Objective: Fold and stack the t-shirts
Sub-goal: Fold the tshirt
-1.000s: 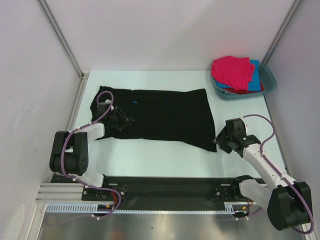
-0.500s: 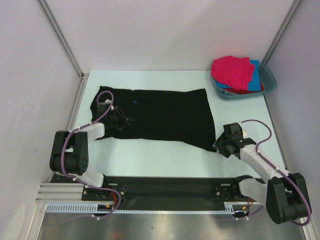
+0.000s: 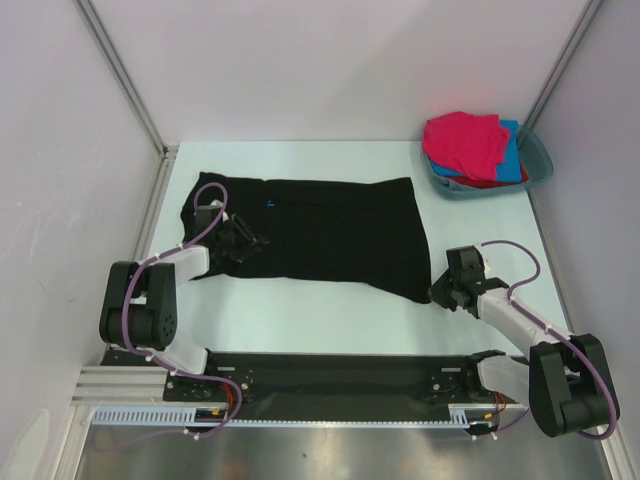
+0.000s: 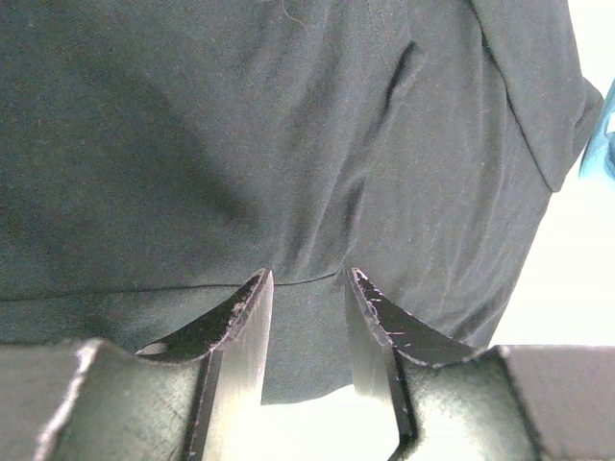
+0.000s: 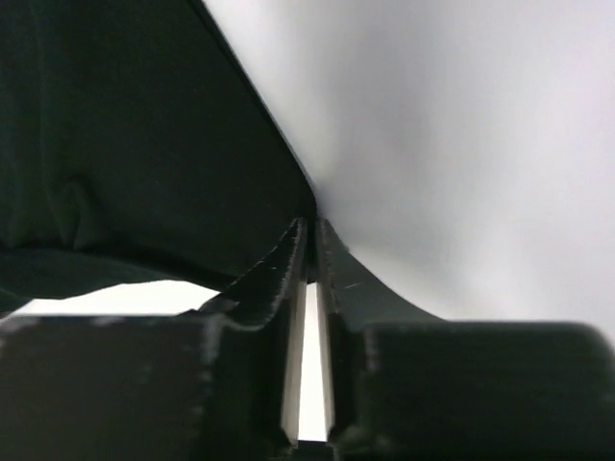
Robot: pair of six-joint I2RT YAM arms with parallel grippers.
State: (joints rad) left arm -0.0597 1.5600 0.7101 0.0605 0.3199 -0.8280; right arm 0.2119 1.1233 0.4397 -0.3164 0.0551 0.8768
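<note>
A large black t-shirt [image 3: 330,235] lies spread flat across the table. My left gripper [image 3: 255,240] rests low over its left part. In the left wrist view the left gripper [image 4: 307,274] is open, and the black cloth [image 4: 240,144] with its hem edge lies between the fingers. My right gripper [image 3: 437,292] sits at the shirt's near right corner. Seen from the right wrist, the right gripper [image 5: 309,221] has its fingers drawn almost together, pinching the edge of the black cloth [image 5: 125,125]. A magenta-pink t-shirt [image 3: 465,140], a blue one [image 3: 512,150] and a red one [image 3: 490,183] are piled at the back right.
The piled shirts lie in a teal plastic basin [image 3: 540,165] in the back right corner. White walls with metal posts close in the table on the left, back and right. Bare pale table [image 3: 300,310] runs between the shirt and the arm bases.
My right gripper has dropped to the shirt's near right corner, and its jaws have closed on the hem. The left arm has stayed still.
</note>
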